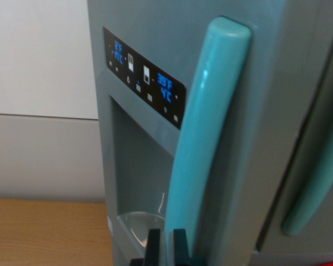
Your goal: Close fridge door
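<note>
- My claw (166,246) pokes into the bottom edge of the wrist view, only its two dark fingertips (153,244) showing.
- The tips stand upright, close side by side with a thin gap between them; nothing sits in that gap, so the claw reads as nearly clenched on air, gripping nothing.
- The fingertips sit just to the wrist view's left of the foot of the handle (208,133), very near it; I cannot tell if they touch.
- The handle is a thick teal bar, curving upward and leaning toward the wrist view's right, with a rounded top near the upper edge.
- It is fixed to the grey fridge door (255,111), which fills the middle of the view and looks tilted.
- On the door, at the handle's left, is a black panel (144,77) with blue digits and small white icons, slanting down toward the handle.
- Below the panel is a recessed dispenser (139,172) with a pale clear tray at its bottom, just above my fingertips.
- A dark seam runs down the wrist view's right side, parting this door from a second door (308,194).
- That second door carries its own teal handle (316,188), partly cut by the frame edge.
- A wooden bench (44,233) lies at lower left, with a pale wall (39,83) behind it.
- A strip of red shows at the bottom right corner; I cannot tell what it is.
</note>
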### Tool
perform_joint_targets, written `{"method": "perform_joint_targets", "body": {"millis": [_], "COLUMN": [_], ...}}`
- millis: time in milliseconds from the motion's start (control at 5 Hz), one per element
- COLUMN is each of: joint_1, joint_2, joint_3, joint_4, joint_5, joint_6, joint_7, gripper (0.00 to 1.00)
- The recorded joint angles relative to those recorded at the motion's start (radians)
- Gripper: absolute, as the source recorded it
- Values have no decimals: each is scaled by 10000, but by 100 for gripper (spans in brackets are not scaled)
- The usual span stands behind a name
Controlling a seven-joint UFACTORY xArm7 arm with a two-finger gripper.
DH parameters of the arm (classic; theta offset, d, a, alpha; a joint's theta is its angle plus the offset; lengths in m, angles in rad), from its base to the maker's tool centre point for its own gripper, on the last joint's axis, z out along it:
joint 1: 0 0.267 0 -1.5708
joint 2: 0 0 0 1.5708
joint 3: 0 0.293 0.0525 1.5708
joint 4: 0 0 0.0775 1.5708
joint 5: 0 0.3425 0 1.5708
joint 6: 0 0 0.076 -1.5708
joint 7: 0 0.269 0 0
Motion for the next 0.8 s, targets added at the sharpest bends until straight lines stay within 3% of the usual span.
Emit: {"method": "perform_joint_targets", "body": {"millis": [200, 400, 600, 800], "joint_1": [0, 0, 0, 0], "joint_2": [0, 514, 514, 1043], "joint_3": [0, 2, 2, 2], "joint_4": [0, 369, 369, 681], "joint_5": [0, 0, 0, 0], "joint_6": [0, -3, -3, -10], "joint_7": [0, 0, 0, 0], "gripper": [100, 100, 100, 100]}}
